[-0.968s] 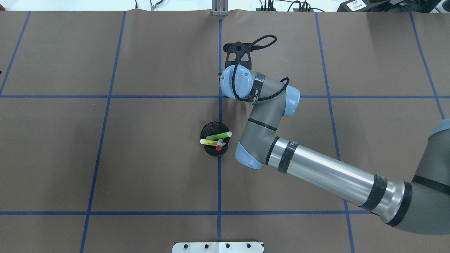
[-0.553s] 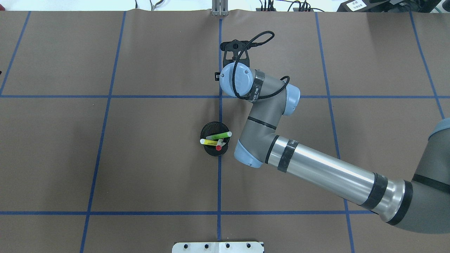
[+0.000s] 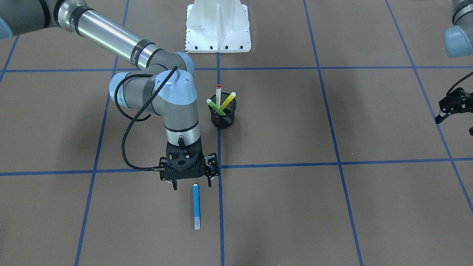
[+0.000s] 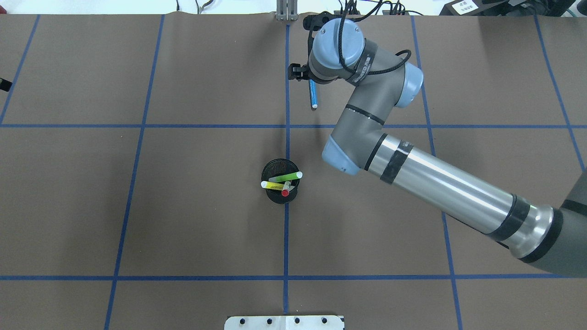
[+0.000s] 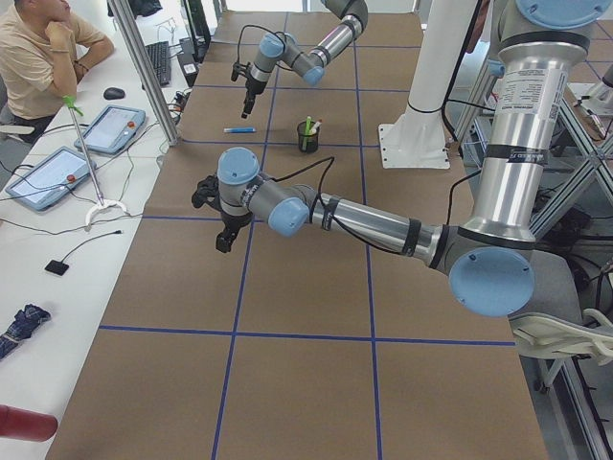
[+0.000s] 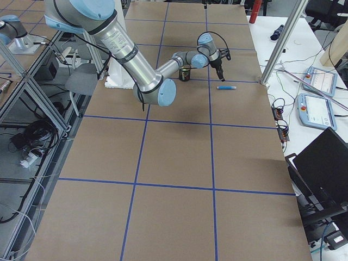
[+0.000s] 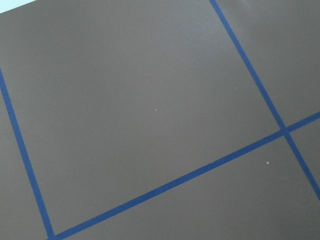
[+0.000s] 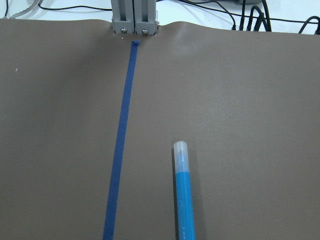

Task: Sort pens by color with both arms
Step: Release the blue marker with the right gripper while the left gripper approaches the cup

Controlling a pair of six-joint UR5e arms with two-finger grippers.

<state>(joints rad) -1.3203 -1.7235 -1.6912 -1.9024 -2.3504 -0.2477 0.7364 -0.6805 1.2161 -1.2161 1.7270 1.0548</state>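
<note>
A blue pen [image 3: 196, 207] with a pale cap lies flat on the brown table, also seen as the blue pen [image 4: 313, 94] and the blue pen [image 8: 184, 200]. My right gripper [image 3: 192, 184] hovers open just over its near end, touching nothing. In the overhead view the right wrist [image 4: 339, 41] covers that gripper. A black mesh cup [image 3: 221, 116] holds a green pen [image 3: 214, 107], a yellow pen [image 3: 228, 100] and a white pen with red ends [image 3: 218, 94]. My left gripper [image 3: 456, 111] hangs open and empty far off to the side.
The white pedestal base [image 3: 218, 33] stands at the robot's side. An aluminium post [image 4: 286, 11] rises at the far table edge. A person [image 5: 38, 48] sits at a side desk with tablets [image 5: 115, 129]. Blue tape lines cross the table.
The right wrist has swung toward the far table edge. The blue pen, hidden before, now shows lying on the table. The cup and its pens have not moved.
</note>
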